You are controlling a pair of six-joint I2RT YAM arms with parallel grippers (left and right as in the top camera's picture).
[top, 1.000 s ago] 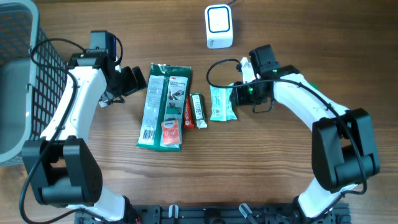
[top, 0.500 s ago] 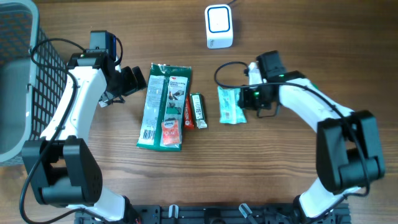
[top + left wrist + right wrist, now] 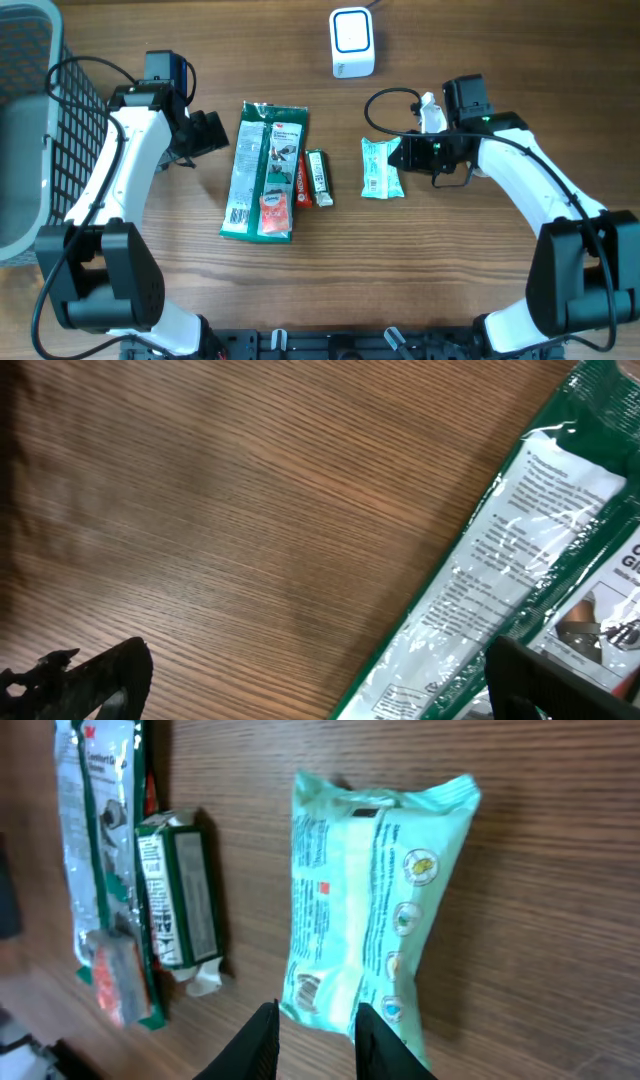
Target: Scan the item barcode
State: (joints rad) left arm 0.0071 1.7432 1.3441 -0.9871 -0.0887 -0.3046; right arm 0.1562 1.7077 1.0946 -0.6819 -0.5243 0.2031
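Two robot arms at a wooden table [image 3: 480, 270], the right gripper [image 3: 320, 1042] set at a mint-green packet [image 3: 370, 890].

The right jaws are seen a little apart, at the near end of the packet; whether that end is pinched cannot be told. Past the packet, off to one side of these jaws, a small dark green bar [image 3: 185, 900] is laid, then a long green pouch [image 3: 262, 170]. A white scanner [image 3: 352, 43] is placed well away towards the far edge. The right arm is bent at the elbow, its forearm reaching inward. The left gripper [image 3: 320, 685] is held wide open and empty over bare wood, the pouch's edge near one fingertip. The left arm is stretched along a wire basket [image 3: 30, 130], its wrist turned towards the pouch.
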